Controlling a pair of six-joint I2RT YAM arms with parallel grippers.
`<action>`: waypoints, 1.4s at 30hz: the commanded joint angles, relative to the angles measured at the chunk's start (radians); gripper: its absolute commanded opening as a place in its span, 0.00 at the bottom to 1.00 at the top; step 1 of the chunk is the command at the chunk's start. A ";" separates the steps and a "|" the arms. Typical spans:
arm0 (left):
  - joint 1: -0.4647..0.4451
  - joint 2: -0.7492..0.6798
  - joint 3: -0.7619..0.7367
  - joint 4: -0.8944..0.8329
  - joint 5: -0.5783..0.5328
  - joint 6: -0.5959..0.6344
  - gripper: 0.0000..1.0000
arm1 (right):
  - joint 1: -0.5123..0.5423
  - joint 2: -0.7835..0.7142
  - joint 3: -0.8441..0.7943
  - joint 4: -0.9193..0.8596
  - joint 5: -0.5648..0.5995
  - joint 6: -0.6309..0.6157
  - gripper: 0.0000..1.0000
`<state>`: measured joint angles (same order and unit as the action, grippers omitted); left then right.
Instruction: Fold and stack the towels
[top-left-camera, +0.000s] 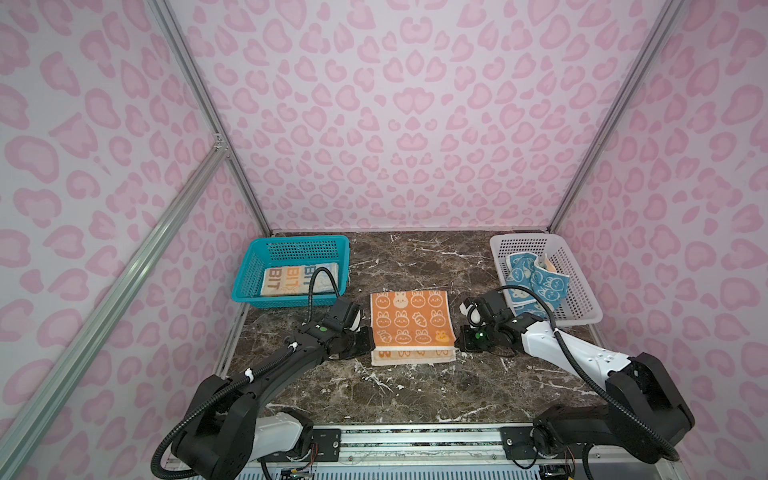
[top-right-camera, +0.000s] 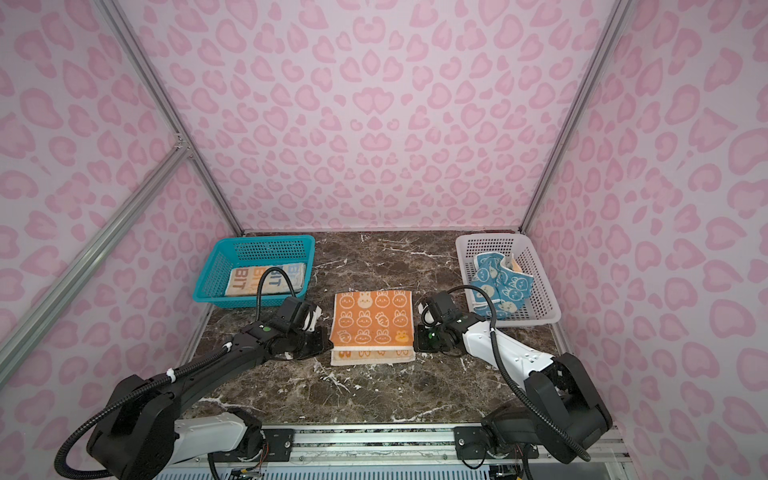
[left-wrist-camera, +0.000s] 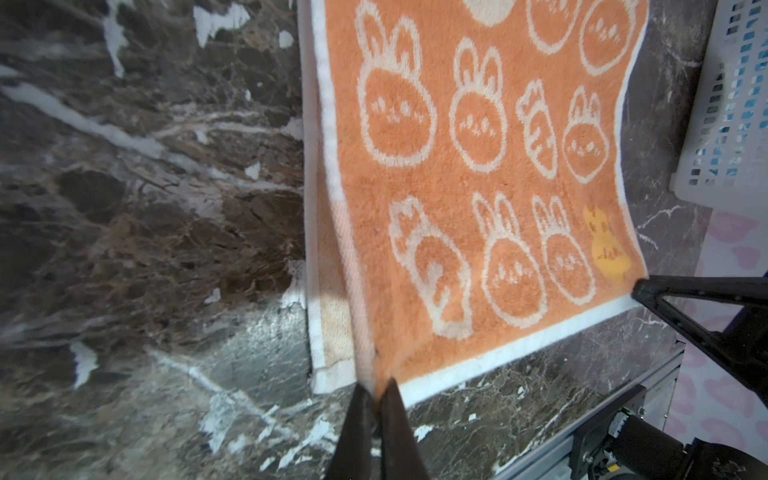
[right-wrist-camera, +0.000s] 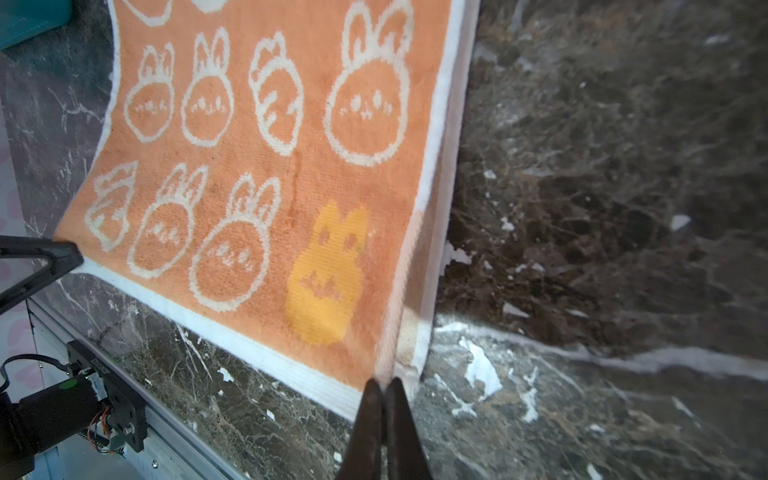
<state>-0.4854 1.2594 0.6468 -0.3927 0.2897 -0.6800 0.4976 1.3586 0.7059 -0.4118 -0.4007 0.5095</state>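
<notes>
We've got the left gripper (left-wrist-camera: 376, 388) pinching the lower-left corner of the orange towel (top-left-camera: 409, 320), the right gripper (right-wrist-camera: 384, 382) its lower-right; it sits mid-frame on the marble table (top-left-camera: 415, 395) in both top views.

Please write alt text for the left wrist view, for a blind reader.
The left gripper pinches a corner of the orange towel, folded over on the marble table. The right gripper holds the neighbouring corner.

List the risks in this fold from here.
Left pincer and right pincer each pinch only a corner tip of the orange towel; either corner may slip free. The held layer stops short of the under layer's near edge, so releasing now would likely leave an uneven fold.
</notes>
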 joint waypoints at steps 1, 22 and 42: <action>-0.003 -0.002 -0.040 -0.013 -0.023 -0.019 0.03 | 0.008 0.021 -0.040 -0.011 0.045 0.019 0.00; -0.032 0.144 -0.072 0.066 -0.028 -0.010 0.03 | 0.022 0.127 -0.080 0.094 0.049 0.053 0.00; -0.032 0.174 -0.033 0.050 -0.051 0.008 0.03 | 0.020 0.139 -0.055 0.089 0.059 0.050 0.00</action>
<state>-0.5179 1.4044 0.6018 -0.3309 0.2878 -0.6823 0.5190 1.4780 0.6537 -0.3031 -0.3958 0.5575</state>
